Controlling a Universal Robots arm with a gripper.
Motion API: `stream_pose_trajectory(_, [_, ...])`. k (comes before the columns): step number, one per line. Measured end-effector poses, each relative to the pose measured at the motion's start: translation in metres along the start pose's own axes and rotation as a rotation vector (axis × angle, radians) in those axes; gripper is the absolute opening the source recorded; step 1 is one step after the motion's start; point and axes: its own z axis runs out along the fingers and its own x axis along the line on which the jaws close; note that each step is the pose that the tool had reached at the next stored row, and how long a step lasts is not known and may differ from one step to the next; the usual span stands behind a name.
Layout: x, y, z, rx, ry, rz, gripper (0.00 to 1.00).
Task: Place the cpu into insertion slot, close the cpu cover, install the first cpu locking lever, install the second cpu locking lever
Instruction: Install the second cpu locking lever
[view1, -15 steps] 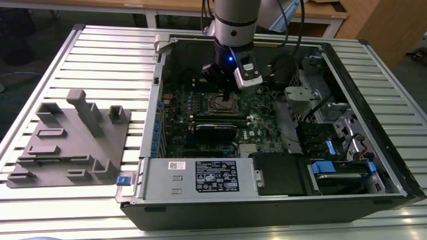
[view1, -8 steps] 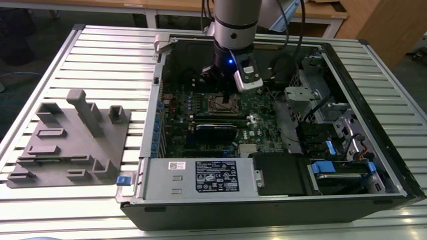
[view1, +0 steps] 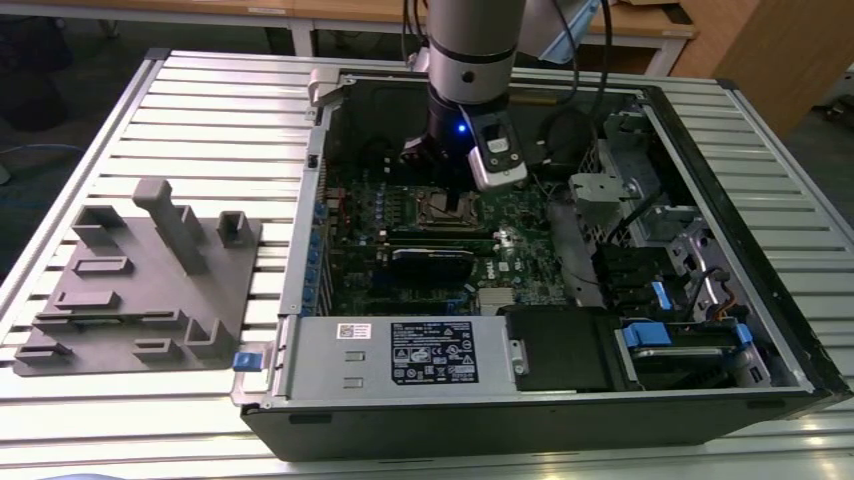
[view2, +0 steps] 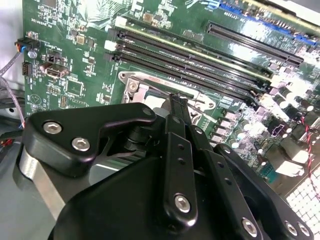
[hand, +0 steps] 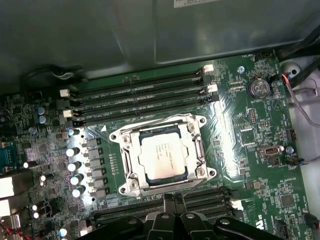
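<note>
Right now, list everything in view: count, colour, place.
computer case: one, black, open on the slatted table.
motherboard: one, green, inside the case.
insertion slot: one, silvery rim, mid-board.
cpu: one, silver-grey, seated in the slot.
cpu cover: one, silver, down around the cpu.
memory slots: about eight, black, beside the socket.
fixture block: one, grey, at the exterior view's left.
arm: one, silver, above the socket.
pincer: one, black, at the socket's edge.
</note>
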Motion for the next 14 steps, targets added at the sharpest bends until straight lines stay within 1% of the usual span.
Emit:
stream_pose_trajectory(8, [0.0004,-0.0033,-0.0001,-0.0001,0.0,0.0,0.11])
stream_pose_trajectory(14, [0.0054,-0.0053,-0.0001,0.0,-0.0002,0.0,0.11])
